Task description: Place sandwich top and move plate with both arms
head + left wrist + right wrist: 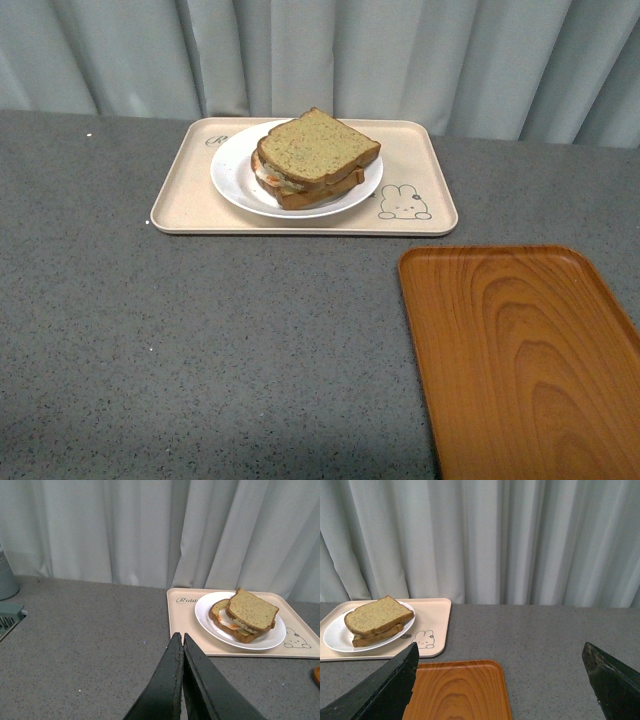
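Note:
The sandwich top (318,143), a plain speckled bread slice, lies on the stacked sandwich on the round white plate (235,175). The plate sits on the beige rabbit tray (180,205) at the far middle of the table. Egg shows between the slices. Neither arm shows in the front view. In the left wrist view my left gripper (180,639) is shut and empty, short of the tray's near left corner; the sandwich top (252,608) and plate (272,637) lie beyond it. In the right wrist view my right gripper (500,652) is open wide and empty over the table, with the sandwich top (377,614) far off.
An orange wooden tray (530,350) lies at the near right, also in the right wrist view (455,692). A grey curtain (320,50) hangs behind the table. A pale container (7,577) and a grey-green object (10,617) stand off to one side in the left wrist view.

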Robot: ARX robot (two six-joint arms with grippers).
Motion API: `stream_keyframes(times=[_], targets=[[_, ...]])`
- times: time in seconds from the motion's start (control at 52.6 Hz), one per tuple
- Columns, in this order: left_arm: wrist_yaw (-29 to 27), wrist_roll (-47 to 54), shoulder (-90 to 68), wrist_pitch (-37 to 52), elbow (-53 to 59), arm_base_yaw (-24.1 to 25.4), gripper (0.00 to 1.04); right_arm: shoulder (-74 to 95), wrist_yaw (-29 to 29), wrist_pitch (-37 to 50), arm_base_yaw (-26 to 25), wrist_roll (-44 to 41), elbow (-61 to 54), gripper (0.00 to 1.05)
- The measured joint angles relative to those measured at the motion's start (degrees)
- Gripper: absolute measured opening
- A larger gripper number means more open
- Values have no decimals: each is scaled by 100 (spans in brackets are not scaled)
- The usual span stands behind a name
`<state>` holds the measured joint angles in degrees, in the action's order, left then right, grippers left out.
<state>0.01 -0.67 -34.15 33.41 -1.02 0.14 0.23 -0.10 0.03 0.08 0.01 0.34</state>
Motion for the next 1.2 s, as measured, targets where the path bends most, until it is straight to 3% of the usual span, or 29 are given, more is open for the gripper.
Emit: stream_keyframes(times=[0.609,1.046,1.198], targets=[[0,20,1790,-1694,2,0,4,0,0,0,0,0,2,96],[0,22,2428,-2334,2,0,4,0,0,0,0,0,0,96],[0,24,3292,-3292,2,-2,4,0,2,0,0,2,0,96]])
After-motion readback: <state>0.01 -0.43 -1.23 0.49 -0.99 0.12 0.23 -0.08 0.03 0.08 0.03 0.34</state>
